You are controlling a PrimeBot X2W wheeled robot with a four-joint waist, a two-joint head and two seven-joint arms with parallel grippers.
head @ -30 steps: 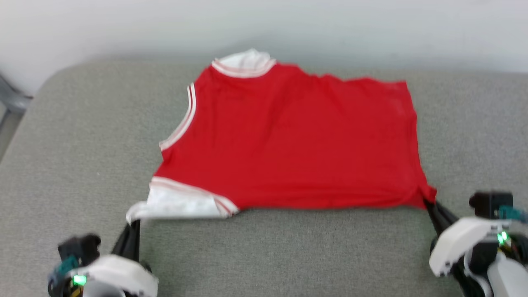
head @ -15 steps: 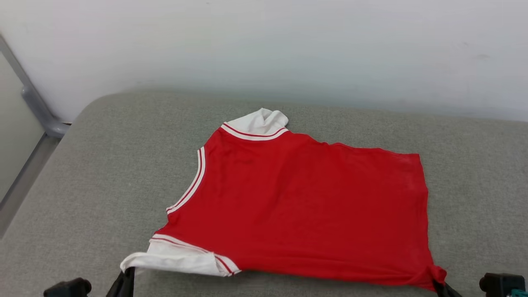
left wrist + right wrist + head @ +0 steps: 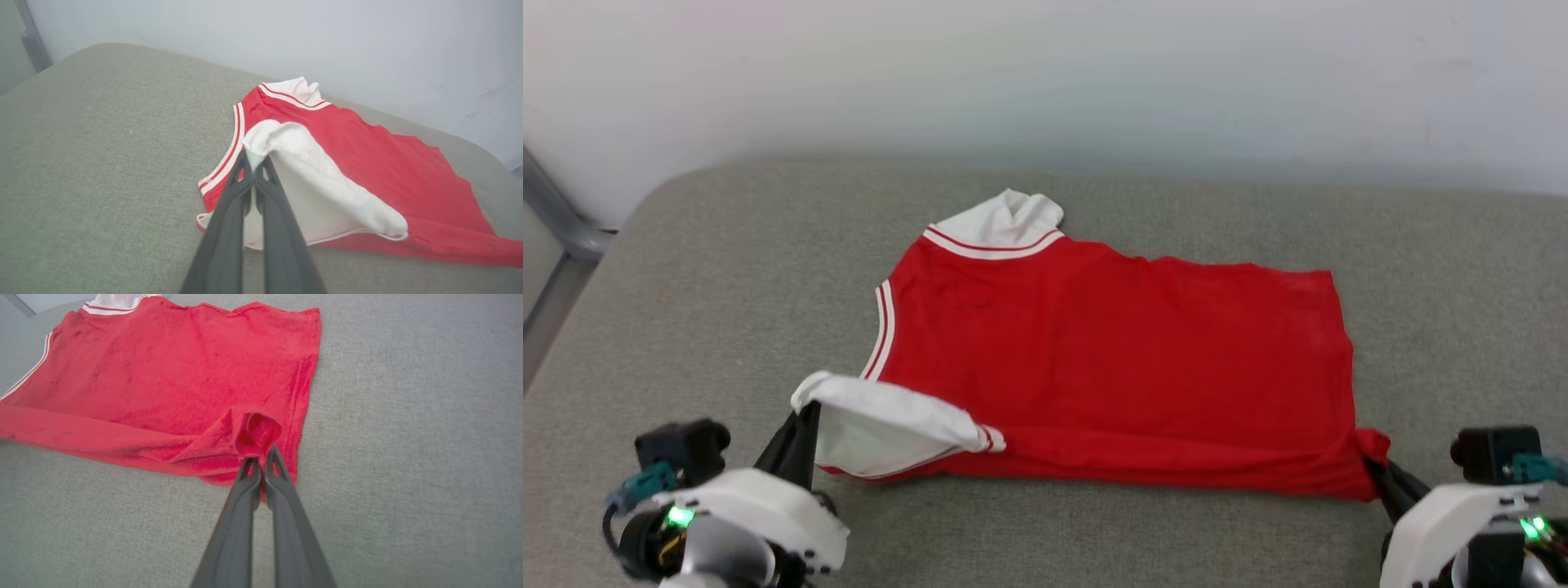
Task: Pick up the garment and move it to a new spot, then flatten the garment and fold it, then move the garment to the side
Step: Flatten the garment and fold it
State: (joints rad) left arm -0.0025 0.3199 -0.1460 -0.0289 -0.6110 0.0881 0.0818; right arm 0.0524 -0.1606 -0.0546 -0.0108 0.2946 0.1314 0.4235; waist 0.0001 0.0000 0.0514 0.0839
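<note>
We see the shirt [image 3: 1111,359] lying near the middle of the grey surface [image 3: 703,286], its long axis running left to right, parallel to the wall [image 3: 1045,73]. Its neck [image 3: 882,327] points to our left and its hem [image 3: 1342,343] to our right.

Our left claw [image 3: 803,415] is pinching the edge of the white near sleeve [image 3: 890,420], which is raised off the surface and leans over the red body. Our right claw [image 3: 1374,467] is pinching the near hem corner [image 3: 257,433].

The head view gives the whole layout, with the far sleeve [image 3: 1011,214] crumpled toward the wall. The left wrist view shows the raised sleeve billowed open above the surface. The right wrist view shows the red corner bunched into a small curl at the claw's tip, with creases running along the near edge.
</note>
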